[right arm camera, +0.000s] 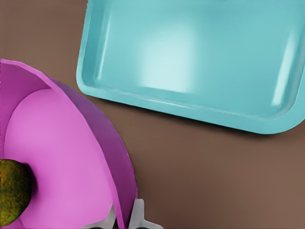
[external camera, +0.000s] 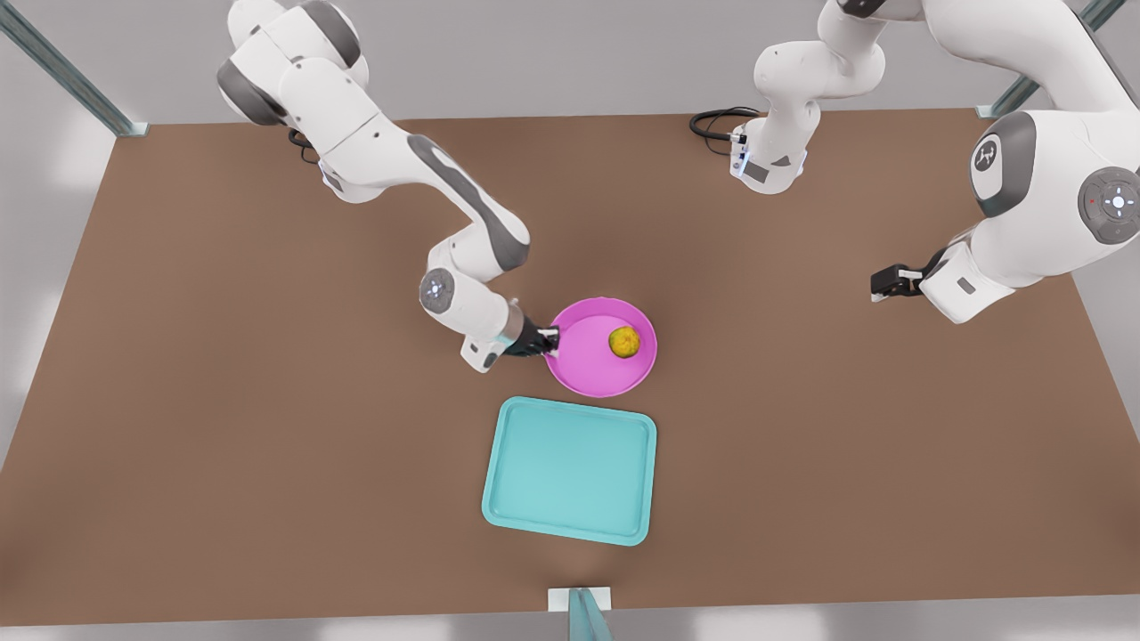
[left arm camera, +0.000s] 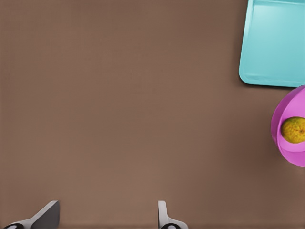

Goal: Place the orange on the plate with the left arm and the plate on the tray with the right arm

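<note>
Front view: the orange (external camera: 624,341) already sits inside the plate (external camera: 588,369), toward the rim on the front view's right; the plate rests on the brown table (external camera: 223,401) just beside the tray (external camera: 570,469), apart from it with a narrow strip of table between; the right gripper (external camera: 547,341) is at the plate's rim on the front view's left, and in the right wrist view its fingers (right arm camera: 139,214) stand one on each side of the rim wall, closed on it by the look of things; the left gripper (external camera: 877,287) hangs well apart over bare table at the front view's right, jaws spread wide and empty, waiting. My judgement: the plate looks thin, stiff and light, so a pinch on the raised rim should carry it, though held from one edge it may tilt; the orange is loose and round, likely to roll, so the plate wants carrying level and slowly.
</note>
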Robot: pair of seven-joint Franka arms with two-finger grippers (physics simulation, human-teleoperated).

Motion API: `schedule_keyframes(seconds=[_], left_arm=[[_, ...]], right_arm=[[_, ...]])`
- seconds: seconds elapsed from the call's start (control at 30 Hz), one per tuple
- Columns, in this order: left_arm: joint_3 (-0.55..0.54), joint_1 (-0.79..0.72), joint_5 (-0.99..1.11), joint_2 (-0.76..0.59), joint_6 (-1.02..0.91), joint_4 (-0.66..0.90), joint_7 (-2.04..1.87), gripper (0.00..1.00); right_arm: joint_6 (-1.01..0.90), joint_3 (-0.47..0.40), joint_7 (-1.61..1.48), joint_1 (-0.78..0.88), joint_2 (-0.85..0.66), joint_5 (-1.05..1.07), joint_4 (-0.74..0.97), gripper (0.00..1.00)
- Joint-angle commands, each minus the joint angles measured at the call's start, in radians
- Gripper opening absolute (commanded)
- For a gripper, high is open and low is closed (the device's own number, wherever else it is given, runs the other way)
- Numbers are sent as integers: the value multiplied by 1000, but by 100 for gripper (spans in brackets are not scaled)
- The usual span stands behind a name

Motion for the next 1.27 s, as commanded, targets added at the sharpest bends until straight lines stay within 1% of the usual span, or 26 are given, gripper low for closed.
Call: schedule_keyframes(seconds=[0.0,0.07,0.13,0.23,0.3,0.37,0.53,0.57,0.7,0.73,0.77,0.8,0.83,0.87,0.9,0.93,0.97,1.03,1.07,1.23], left_arm=[[0,0,1,0,-2,0,13,100],[0,0,1,0,-2,0,13,100],[0,0,1,0,-2,0,13,100],[0,0,1,0,-2,-1,13,100],[0,0,1,0,-1,-1,13,100],[0,0,1,0,-1,-1,13,100],[0,0,1,0,-2,0,13,100],[0,0,1,0,-1,0,13,100],[0,0,1,3,2,0,11,100],[0,0,1,3,1,0,11,100],[0,0,1,3,-1,0,11,100],[0,0,1,5,-1,0,11,100],[0,0,1,3,-10,0,10,100],[0,0,1,3,-13,2,10,100],[0,0,1,5,-13,2,10,100],[0,0,1,5,-11,10,8,100],[0,0,-1,10,-10,11,8,100],[-3,0,-1,37,-10,57,11,100],[-3,2,2,56,-30,94,13,100],[0,2,2,57,-36,94,13,100]], right_arm=[[10,-5,41,-3,53,93,75,21],[13,-48,41,-3,111,111,151,21],[34,-83,41,-20,148,128,179,21],[42,-85,41,-65,196,156,237,21],[42,-103,41,-72,240,157,288,21],[51,-106,39,-69,309,159,381,21],[71,-108,41,-62,324,159,394,21],[77,-108,39,-60,324,161,392,100],[71,-99,67,-45,277,173,372,100],[60,-88,96,-43,219,171,322,100],[40,-73,93,-46,110,168,224,100],[-175,-83,87,-89,-54,162,92,100],[-629,-161,81,-178,-133,63,105,100],[-956,-224,55,-178,-123,-274,251,100],[-1119,-226,-51,-195,-172,-592,338,100],[-1181,-231,-131,-207,-257,-651,368,100],[-1188,-235,-131,-229,-347,-668,363,100],[-1230,-235,-134,-252,-421,-668,358,100],[-1244,-235,-136,-260,-430,-666,358,100],[-1260,-235,-137,-270,-438,-660,358,100]])
